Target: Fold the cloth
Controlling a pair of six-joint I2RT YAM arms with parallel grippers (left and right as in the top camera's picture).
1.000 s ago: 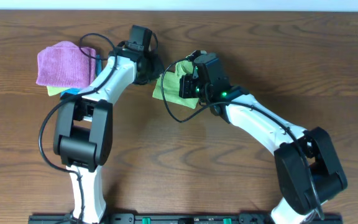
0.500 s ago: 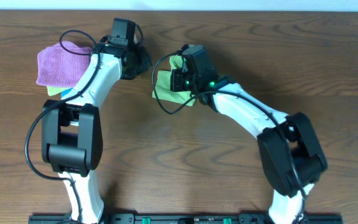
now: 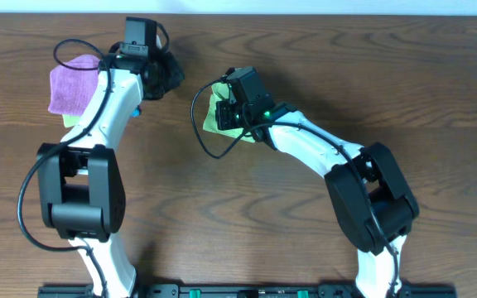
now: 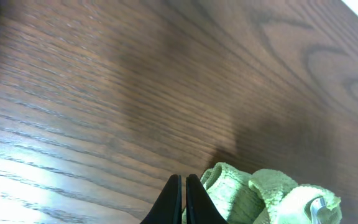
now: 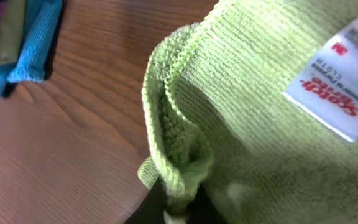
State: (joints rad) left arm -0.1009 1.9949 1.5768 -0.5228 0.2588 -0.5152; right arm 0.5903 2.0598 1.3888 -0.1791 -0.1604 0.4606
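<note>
**Item: cloth** [image 5: 272,155]. Lime-green microfibre with a looped pile and a stitched hem. It lies bunched on the table [image 4: 135,93], slightly left of centre toward the far edge, under the right gripper [image 5: 178,208].

**Handling (judged):** Light, limp and grippy. It will sag and crease rather than hold any shape, and it is not fragile. The best hold is at a corner or along the hem, pinching one layer only.

**Markings:** The white tag [image 5: 340,87] reads "3M", "Scotch-Brite" in red, and "CLOTH". The finer print is unreadable.

**Right fingers:** A puckered ridge of hem runs down between them. Whether they clamp it or have slackened cannot be told.

**Left gripper** [image 4: 184,200]. Its fingers are pressed together and hold nothing. It sits over bare wood, with the cloth just beside its tips.

**Nearby:** A purple cloth [image 3: 73,83] tops a stack at the far left, with a teal cloth [image 5: 33,43] in the same stack, well apart from the item.
</note>
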